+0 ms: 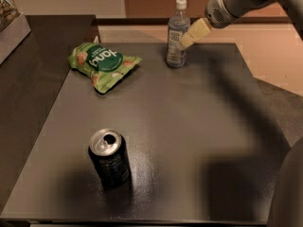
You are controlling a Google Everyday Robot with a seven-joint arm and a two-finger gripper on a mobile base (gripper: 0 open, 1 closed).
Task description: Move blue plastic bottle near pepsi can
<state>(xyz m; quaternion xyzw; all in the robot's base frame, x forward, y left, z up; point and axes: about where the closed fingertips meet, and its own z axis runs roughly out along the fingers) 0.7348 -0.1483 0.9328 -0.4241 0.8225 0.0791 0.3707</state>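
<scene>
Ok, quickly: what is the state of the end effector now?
End effector: close beside the small clear bluish plastic bottle with white cap; whether it is open, closed or holding cannot be told.

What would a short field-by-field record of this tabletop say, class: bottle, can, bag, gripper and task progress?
blue plastic bottle: upright, capped, at the far edge of the table
pepsi can: upright, top open, near-left part of table
green snack bag: lying flat, far left, apart from both
gripper: on the bottle's right in view, level with its label; contact unclear
task state: bottle and can far apart, not yet moved
</scene>
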